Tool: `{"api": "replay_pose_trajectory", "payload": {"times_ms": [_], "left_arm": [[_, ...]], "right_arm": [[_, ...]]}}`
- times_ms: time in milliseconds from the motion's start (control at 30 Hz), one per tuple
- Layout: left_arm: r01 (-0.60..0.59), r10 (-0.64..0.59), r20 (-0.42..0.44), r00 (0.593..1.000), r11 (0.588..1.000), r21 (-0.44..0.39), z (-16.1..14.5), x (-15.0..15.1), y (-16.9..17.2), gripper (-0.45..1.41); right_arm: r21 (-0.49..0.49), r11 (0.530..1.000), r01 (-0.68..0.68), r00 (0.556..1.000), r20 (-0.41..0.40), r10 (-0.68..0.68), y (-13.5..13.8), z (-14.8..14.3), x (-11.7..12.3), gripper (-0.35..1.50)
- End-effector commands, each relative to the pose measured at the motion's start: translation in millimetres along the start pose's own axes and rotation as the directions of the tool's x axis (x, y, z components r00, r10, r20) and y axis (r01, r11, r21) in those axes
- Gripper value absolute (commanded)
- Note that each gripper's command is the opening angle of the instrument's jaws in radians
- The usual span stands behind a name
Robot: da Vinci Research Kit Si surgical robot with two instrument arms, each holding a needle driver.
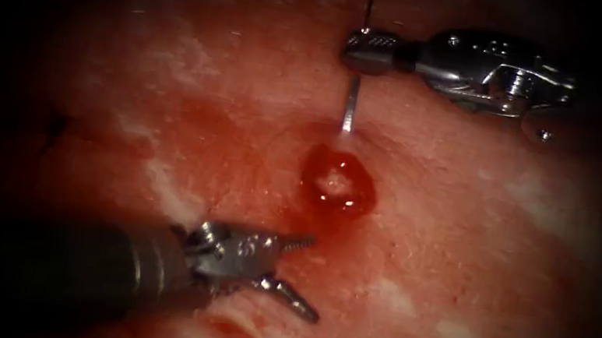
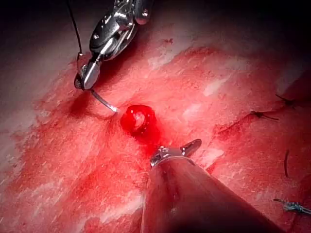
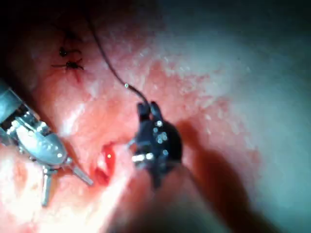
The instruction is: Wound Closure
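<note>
r tool (image 1: 365,51) grips needle (image 1: 349,109), tip in tissue (image 1: 464,239); l tool (image 1: 298,275) agape, empty

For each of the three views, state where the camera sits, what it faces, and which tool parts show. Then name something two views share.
Endoscope: above and in front of the tissue; right tool holds the needle, left tool open, holding nothing.
Left wrist: along its shaft toward the red fluid.
Right wrist: along its own shaft; thread trails off.
Shared: needle tip at the tissue, endoscope and left wrist.

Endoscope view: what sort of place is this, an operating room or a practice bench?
Likely a suturing practice bench: a bare tissue slab, the right tool holding a needle near the small red wound, the left tool open, empty.
</note>
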Motion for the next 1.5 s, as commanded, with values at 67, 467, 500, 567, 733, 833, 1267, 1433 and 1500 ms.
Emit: {"api": "replay_pose_trajectory", "payload": {"times_ms": [67, 467, 500, 567, 733, 833, 1267, 1433, 1500], "left_arm": [[0.001, -0.001, 0.001, 1.0, 1.0, -0.003, 0.9, -0.4, 0.1, 0.74], [0.0, 0.0, 0.001, 1.0, 1.0, -0.003, 1.0, -0.5, 0.1, 0.74], [0.0, 0.0, 0.001, 1.0, 1.0, -0.003, 1.0, -0.5, 0.1, 0.74], [0.0, 0.0, 0.001, 1.0, 1.0, -0.003, 1.0, -0.5, 0.1, 0.74], [0.0, 0.0, 0.001, 1.0, 1.0, -0.003, 1.0, -0.5, 0.1, 0.74], [-0.001, 0.001, 0.001, 1.0, 1.0, -0.003, 1.0, -0.5, 0.1, 0.74], [-0.002, 0.002, 0.001, 1.0, 1.0, -0.003, 1.1, -0.7, 0.0, 0.74], [-0.003, 0.003, 0.001, 1.0, 1.0, -0.002, 1.0, -0.8, 0.0, 0.74], [-0.003, 0.003, 0.001, 1.0, 1.0, -0.002, 1.0, -0.8, 0.0, 0.74]], "right_arm": [[0.015, 1.0, -0.023, 1.0, 0.007, 0.023, -0.2, 0.7, -0.8, -0.35], [0.097, 0.984, -0.15, 0.989, 0.028, 0.148, 0.1, 0.8, -2.0, -0.35], [0.105, 0.982, -0.158, 0.987, 0.033, 0.155, 0.0, 0.9, -2.1, -0.35], [0.12, 0.976, -0.179, 0.984, 0.04, 0.176, -0.1, 1.0, -2.2, -0.35], [0.153, 0.96, -0.236, 0.972, 0.057, 0.23, -0.4, 1.3, -2.6, -0.35], [0.173, 0.948, -0.266, 0.963, 0.085, 0.255, -0.8, 1.6, -3.2, -0.35], [0.214, 0.875, -0.434, 0.898, 0.184, 0.4, -2.3, 2.2, -5.2, -0.35], [0.232, 0.844, -0.483, 0.872, 0.218, 0.439, -3.6, 2.5, -6.3, -0.35], [0.239, 0.831, -0.503, 0.86, 0.232, 0.454, -4.2, 2.6, -6.8, -0.35]]}}
